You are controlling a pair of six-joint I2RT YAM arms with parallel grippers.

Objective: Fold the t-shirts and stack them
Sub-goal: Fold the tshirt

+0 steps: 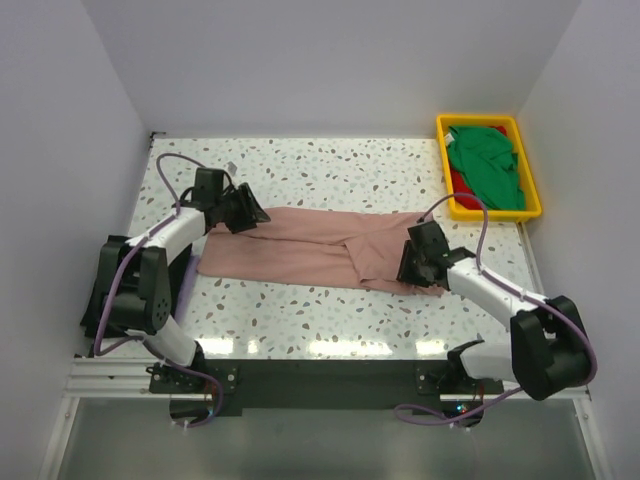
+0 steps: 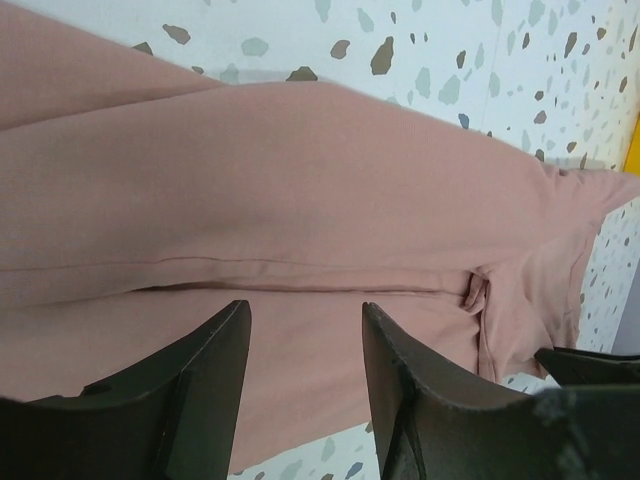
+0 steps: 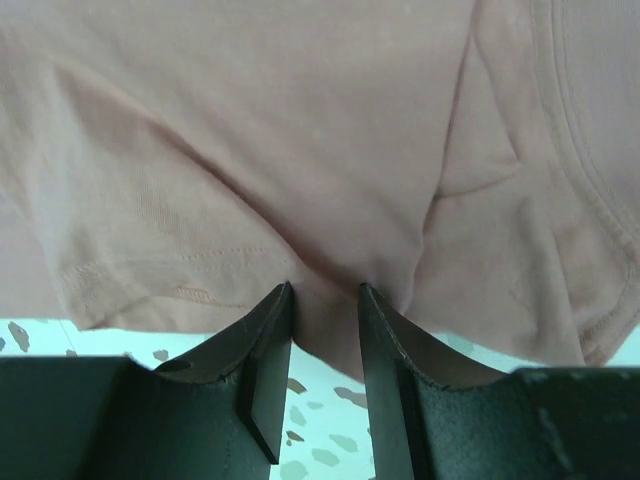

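- The pink t-shirt (image 1: 310,255) is laid out across the worktop (image 1: 330,165).
- The left tool (image 2: 305,320) is held wide over it.
- Its edge is seen inside the narrow right tool (image 3: 325,295); a grip cannot be told.

Long-folded pink t-shirt (image 1: 320,250) lies flat, green t-shirt (image 1: 485,162) crumpled apart.

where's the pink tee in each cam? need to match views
Top external: pink t-shirt lies across the middle, left to right.
Left wrist: pink t-shirt fills most of the frame.
Right wrist: pink t-shirt fills the upper two thirds.
Shared landmark: speckled tabletop, bordering the shirt in every view.
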